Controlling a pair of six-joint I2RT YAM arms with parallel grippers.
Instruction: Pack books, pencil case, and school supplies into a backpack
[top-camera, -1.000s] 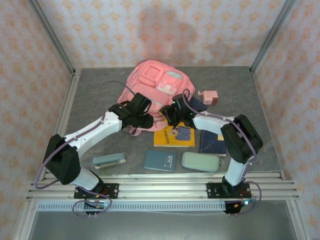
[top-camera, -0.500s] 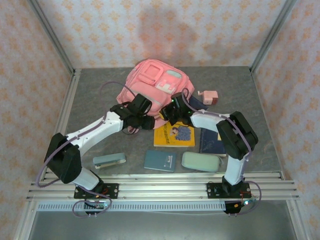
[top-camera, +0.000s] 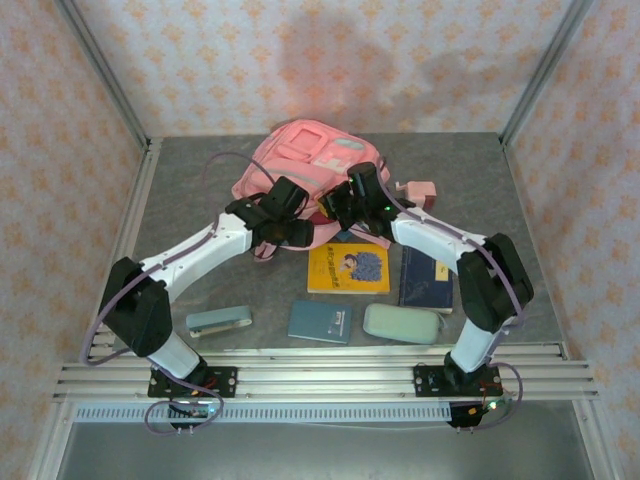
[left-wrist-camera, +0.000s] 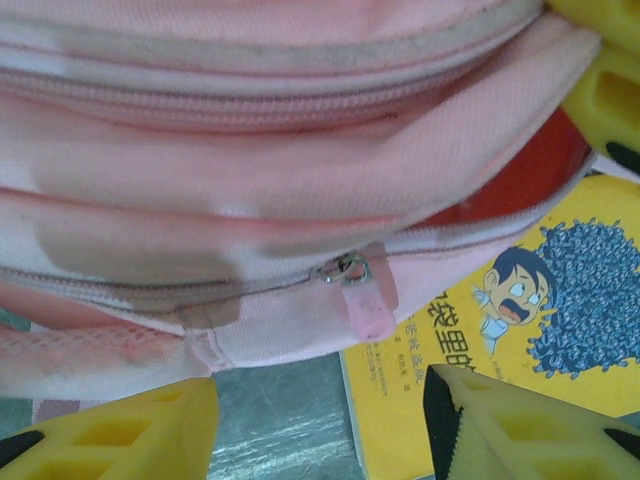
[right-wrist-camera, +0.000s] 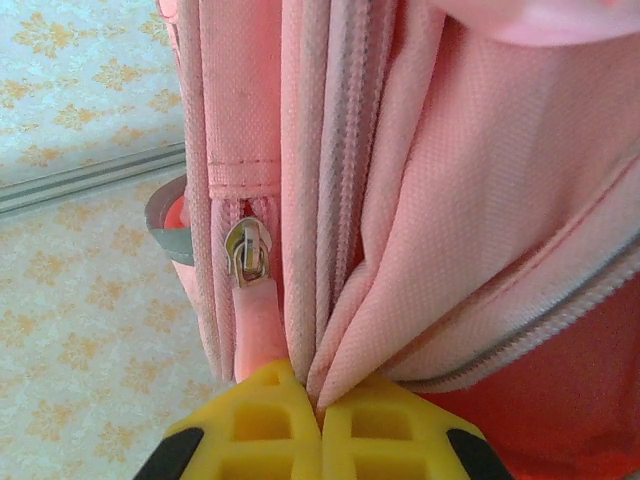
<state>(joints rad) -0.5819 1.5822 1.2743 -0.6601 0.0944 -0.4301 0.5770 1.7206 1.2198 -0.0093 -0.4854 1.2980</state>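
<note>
You are working on a grey speckled table (top-camera: 190, 200) that is sitting inside a booth; wallpaper (top-camera: 300, 60) with pale orange flowers is covering the walls, and aluminium posts (top-camera: 105, 75) are running up the corners. Slotted rails (top-camera: 320, 378) are crossing the near edge at 6 o'clock. The backpack (top-camera: 300, 160) is lying at 12 o'clock on the table, against the back. The right gripper (right-wrist-camera: 320, 385) is clenching a fold of the backpack's pink fabric just beside a zip pull (right-wrist-camera: 247, 255), fingertips pressing together. The left gripper (left-wrist-camera: 320, 400) is hanging released at the bag's lower edge, its yellow fingers (left-wrist-camera: 150, 430) standing apart with nothing between them. At 6 o'clock from the bag the yellow book (top-camera: 348, 270) is lying flat, its top edge tucking under the bag, with the navy book (top-camera: 425, 282) at its 3 o'clock. Along the near row the stapler (top-camera: 219, 321), the teal notebook (top-camera: 320, 322) and the pencil case (top-camera: 402, 323) are lying apart. The pink sharpener (top-camera: 420, 194) is sitting at 3 o'clock from the bag.
</note>
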